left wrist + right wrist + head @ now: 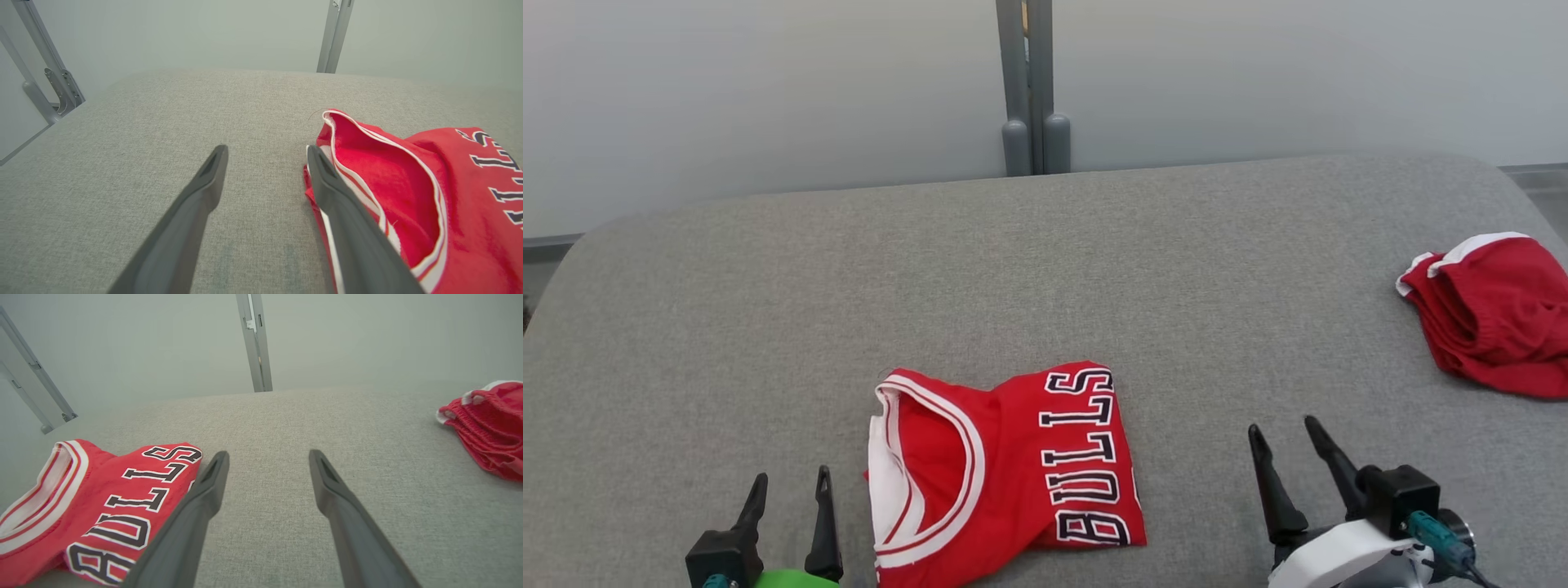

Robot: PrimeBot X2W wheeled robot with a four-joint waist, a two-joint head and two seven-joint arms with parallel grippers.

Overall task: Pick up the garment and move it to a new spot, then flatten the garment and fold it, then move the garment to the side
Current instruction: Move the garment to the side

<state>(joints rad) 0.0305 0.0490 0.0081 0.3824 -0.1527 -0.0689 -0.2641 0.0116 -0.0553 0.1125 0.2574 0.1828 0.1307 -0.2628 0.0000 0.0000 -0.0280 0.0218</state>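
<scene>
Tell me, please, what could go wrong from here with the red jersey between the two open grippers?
1. The jersey gapes at its collar edge beside the left gripper; a pinch there might catch only one layer and undo the fold.
2. The right gripper stands apart from the jersey, so a one-sided lift could let it droop and unfold.
3. The red shorts lie far right on the padded surface; carried that way, the jersey might land on them.

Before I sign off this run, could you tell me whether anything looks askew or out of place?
The folded jersey lies skewed, its white-trimmed opening gaping. A second red garment sits crumpled at the right edge of the table.
</scene>
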